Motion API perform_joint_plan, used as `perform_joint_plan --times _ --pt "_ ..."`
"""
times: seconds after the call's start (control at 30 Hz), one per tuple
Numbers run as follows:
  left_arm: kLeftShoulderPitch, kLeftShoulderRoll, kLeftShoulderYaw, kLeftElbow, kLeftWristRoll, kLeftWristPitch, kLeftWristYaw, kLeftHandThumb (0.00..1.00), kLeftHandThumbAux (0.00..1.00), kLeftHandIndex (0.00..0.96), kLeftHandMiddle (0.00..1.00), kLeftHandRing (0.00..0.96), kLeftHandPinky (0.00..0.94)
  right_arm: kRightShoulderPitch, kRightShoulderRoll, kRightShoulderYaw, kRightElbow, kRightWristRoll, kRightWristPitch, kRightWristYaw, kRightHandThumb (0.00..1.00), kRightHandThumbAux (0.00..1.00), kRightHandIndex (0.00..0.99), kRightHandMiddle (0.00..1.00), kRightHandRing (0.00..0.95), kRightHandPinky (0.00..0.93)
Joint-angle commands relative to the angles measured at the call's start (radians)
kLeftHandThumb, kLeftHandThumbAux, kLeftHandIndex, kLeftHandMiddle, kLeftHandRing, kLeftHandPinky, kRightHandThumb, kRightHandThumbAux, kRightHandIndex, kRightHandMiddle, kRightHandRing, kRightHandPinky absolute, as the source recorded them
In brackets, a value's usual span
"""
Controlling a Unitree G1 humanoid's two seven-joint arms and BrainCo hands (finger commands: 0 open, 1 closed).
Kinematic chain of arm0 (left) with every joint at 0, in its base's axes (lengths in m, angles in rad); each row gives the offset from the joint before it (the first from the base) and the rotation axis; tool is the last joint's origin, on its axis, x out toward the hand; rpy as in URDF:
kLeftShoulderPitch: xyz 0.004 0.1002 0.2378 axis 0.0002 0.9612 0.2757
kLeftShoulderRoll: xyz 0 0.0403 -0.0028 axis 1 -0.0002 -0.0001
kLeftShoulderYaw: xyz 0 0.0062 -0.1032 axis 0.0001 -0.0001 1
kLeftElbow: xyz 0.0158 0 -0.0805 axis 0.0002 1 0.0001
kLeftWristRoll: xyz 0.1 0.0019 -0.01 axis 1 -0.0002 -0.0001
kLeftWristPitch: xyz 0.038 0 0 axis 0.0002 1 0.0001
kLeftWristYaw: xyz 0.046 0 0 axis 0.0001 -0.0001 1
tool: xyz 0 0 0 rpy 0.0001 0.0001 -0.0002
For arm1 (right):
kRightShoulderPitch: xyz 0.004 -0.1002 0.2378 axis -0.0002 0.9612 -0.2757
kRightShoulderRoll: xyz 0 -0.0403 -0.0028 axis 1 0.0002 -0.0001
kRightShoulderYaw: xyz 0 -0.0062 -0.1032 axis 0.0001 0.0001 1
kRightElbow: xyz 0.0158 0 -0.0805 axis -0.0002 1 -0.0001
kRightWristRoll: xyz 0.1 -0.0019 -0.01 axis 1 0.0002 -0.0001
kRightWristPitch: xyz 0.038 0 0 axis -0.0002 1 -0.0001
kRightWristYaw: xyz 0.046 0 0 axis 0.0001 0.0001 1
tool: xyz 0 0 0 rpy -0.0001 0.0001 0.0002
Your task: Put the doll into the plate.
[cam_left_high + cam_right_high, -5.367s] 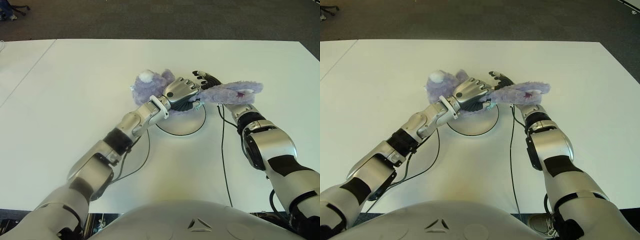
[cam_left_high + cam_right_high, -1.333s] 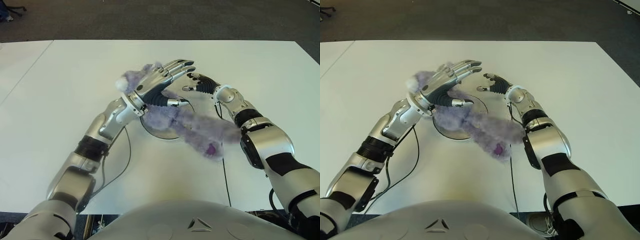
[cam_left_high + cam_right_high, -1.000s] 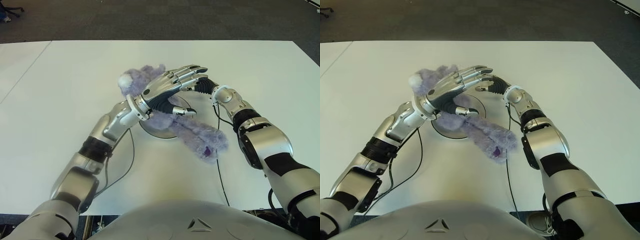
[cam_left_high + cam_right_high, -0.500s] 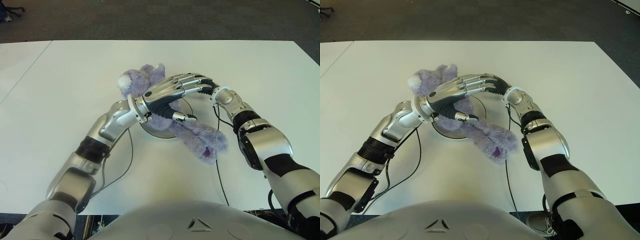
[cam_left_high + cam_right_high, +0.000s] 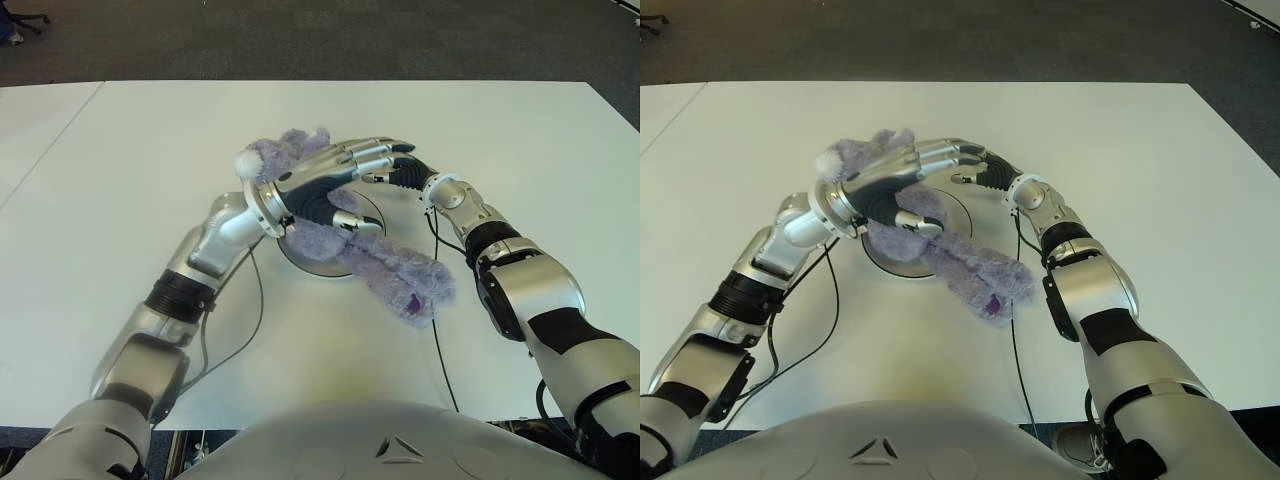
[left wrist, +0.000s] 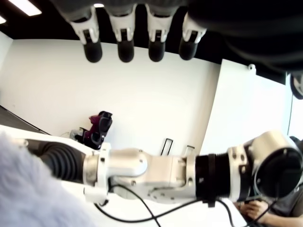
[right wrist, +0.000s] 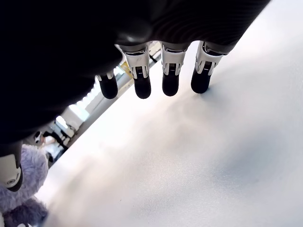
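Observation:
The purple plush doll (image 5: 345,245) lies across the white plate (image 5: 372,212) in the middle of the table. Its head (image 5: 283,155) hangs over the plate's far left rim and both legs trail off the near right rim onto the table. My left hand (image 5: 335,180) hovers over the doll's body with straight fingers (image 6: 125,47), holding nothing. My right hand (image 5: 398,172) is at the plate's far right side, its fingers (image 7: 169,80) stretched out above the bare table. The doll's fur (image 7: 21,189) shows off to one side of it.
Black cables (image 5: 438,330) run from both wrists over the white table (image 5: 150,180) toward my body. A second white table (image 5: 40,110) adjoins on the left. Dark carpet (image 5: 300,40) lies beyond the far edge.
My left hand held the doll earlier and has let it go onto the plate. In the last half second my left hand drew back to the left, uncovering the right hand; the doll stayed still.

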Motion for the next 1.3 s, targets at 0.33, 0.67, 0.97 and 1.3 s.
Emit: perform_joint_plan --times 0.33,0.67,0.97,1.3 --pt "-0.082 0.175 0.300 0.256 -0.008 -0.166 0.159 0.121 0.204 0.000 0.000 0.000 0.000 0.067 0.036 0.056 0.027 -0.040 0.036 0.095 0.117 0.441 0.000 0.000 0.000 0.000" --pt "-0.074 0.327 0.440 0.477 0.063 -0.209 0.326 0.091 0.248 0.000 0.000 0.000 0.000 0.073 0.023 0.077 0.029 -0.049 0.057 0.100 0.093 0.476 0.000 0.000 0.000 0.000" --pt "0.038 0.379 0.507 0.715 -0.049 -0.318 0.358 0.068 0.237 0.000 0.000 0.000 0.000 0.084 0.013 0.075 0.027 -0.045 0.059 0.113 0.093 0.493 0.000 0.000 0.000 0.000" --pt "-0.162 0.108 0.383 0.720 0.118 -0.223 0.668 0.060 0.216 0.000 0.000 0.000 0.000 0.102 0.009 0.061 0.026 -0.034 0.053 0.087 0.096 0.489 0.000 0.000 0.000 0.000"
